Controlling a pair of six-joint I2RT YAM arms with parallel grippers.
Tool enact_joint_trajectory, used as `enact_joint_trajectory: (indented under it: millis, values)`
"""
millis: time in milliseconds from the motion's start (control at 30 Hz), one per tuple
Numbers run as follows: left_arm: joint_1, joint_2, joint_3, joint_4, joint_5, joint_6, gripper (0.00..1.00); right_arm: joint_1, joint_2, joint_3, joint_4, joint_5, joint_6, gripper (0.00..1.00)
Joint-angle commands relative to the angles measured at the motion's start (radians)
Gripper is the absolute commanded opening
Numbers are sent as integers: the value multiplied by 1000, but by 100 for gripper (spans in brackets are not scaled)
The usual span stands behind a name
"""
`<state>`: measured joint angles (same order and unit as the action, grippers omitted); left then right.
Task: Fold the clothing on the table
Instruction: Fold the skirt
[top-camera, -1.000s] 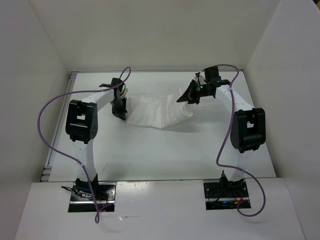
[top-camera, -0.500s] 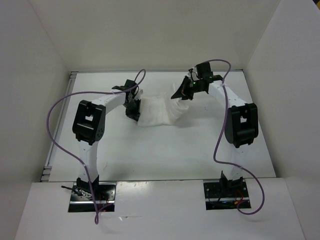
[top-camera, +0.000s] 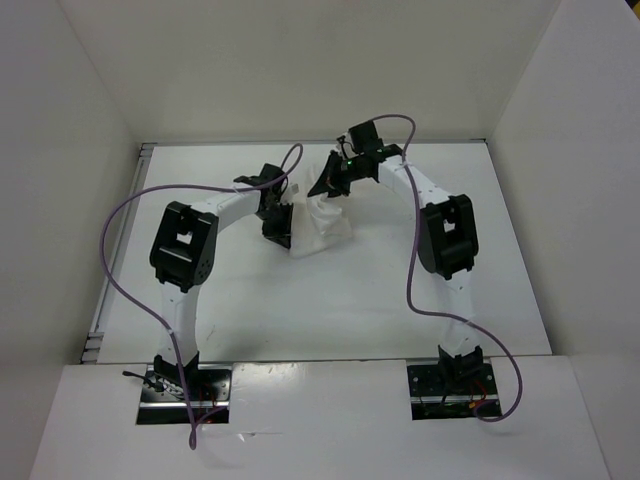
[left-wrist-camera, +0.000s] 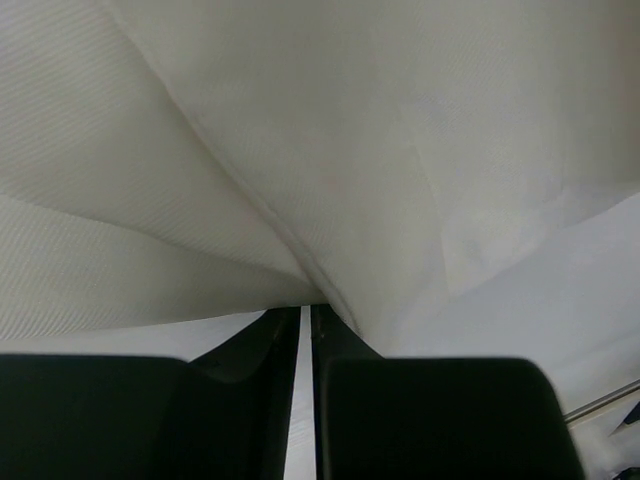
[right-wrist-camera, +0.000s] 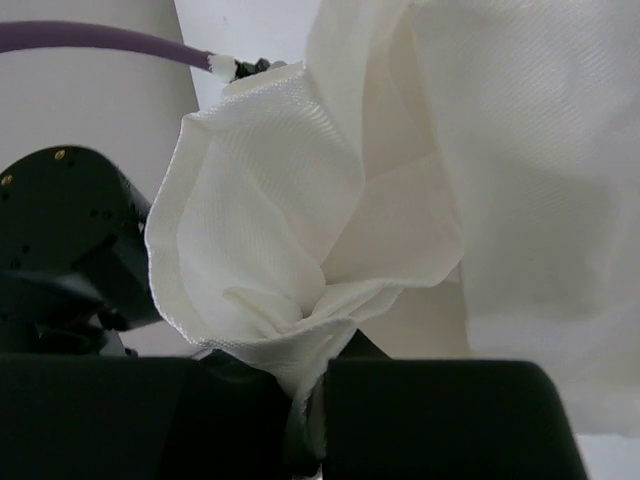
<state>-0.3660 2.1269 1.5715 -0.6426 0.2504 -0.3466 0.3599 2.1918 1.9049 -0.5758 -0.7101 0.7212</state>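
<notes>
Gripping the garment (top-camera: 322, 225) tight in left jaws and right jaws; holding it bunched at the far middle of the tabletop (top-camera: 300, 310); may slip from thin pinches, or land crumpled through the slack between.

clothing (right-wrist-camera: 300, 230): thin white woven cloth, matt, fine weave, creased
desk (top-camera: 300, 300): smooth white surface, faint sheen
left pincer (left-wrist-camera: 305, 325): black matt plastic
right pincer (right-wrist-camera: 310, 400): black matt plastic
cable (top-camera: 120, 215): smooth purple sheath
</notes>
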Motion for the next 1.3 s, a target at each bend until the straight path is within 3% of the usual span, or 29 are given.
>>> enact_joint_trajectory:
  millis: [0,67,100,333,567,767,833,900,1000,1100,1267]
  values:
    - [2,-16,-44,14,7,-3,14,42,58,91,4,-12,23,11]
    - [12,-28,-54,14,-2,-3,14,51,91,112,4,-12,23,18]
    - [12,-28,-54,14,-2,-3,14,60,100,112,4,-23,23,31]
    - [145,-162,-54,-52,-60,37,14,120,73,102,51,-152,53,42]
    - [239,-349,-13,-98,-68,46,14,91,-122,-1,54,-118,18,42]
    - [199,-406,105,-141,154,81,17,21,-165,-63,137,-137,47,44]
    - [168,-406,149,-141,300,81,17,7,-165,-85,207,-175,81,44]
    - [150,-397,192,-85,384,71,17,-22,-178,-118,307,-213,131,44]
    - [127,-323,202,-48,477,51,17,-42,-187,-75,210,-111,106,38]
    - [101,-230,193,-17,489,41,17,-64,-201,-64,154,-20,69,26]
    - [91,-148,56,46,498,18,17,-82,-225,-191,171,-21,47,22]
